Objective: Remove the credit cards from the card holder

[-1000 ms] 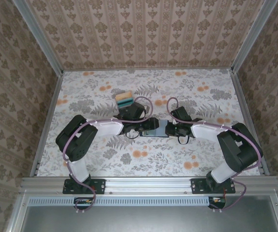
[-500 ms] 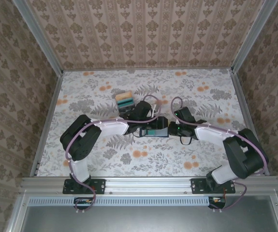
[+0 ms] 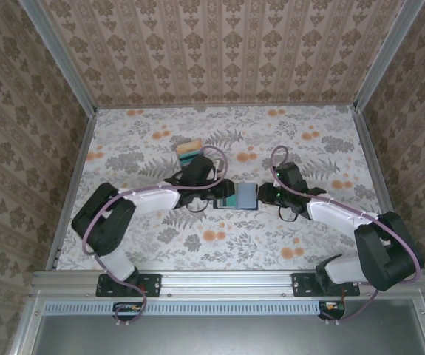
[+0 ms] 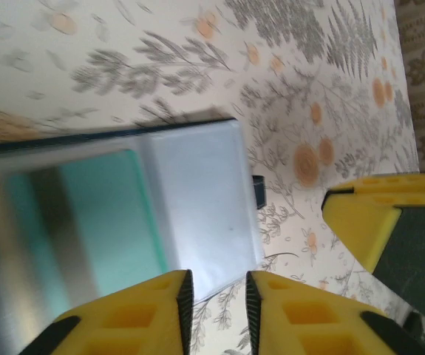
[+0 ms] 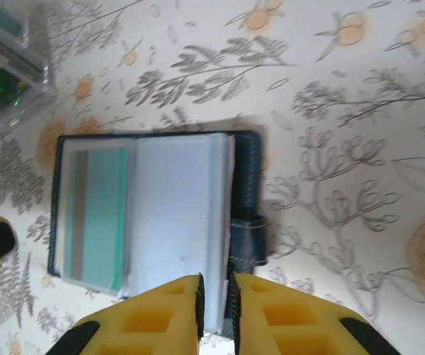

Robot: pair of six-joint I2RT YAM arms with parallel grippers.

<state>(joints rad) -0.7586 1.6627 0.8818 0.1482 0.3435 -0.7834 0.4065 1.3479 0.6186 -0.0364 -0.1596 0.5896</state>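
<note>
The right gripper (image 5: 215,287) hovered near an edge of the open, dark navy folding card holder (image 5: 246,185) at the middle of the bench (image 3: 160,244). A teal plastic card (image 5: 110,214) sat in its pocket. The left gripper's (image 4: 217,287) grasp was unclear.

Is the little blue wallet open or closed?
Open. The dark navy folding card holder lies spread flat, its blue-grey inner pockets facing up, a teal plastic card tucked in one.

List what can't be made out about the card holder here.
- Left wrist view: the card holder and teal card smear into motion blur leftward.
- Left gripper: its fingers hide whether it pinches the pocket.
- Top view: the holder is too small to count cards.
</note>
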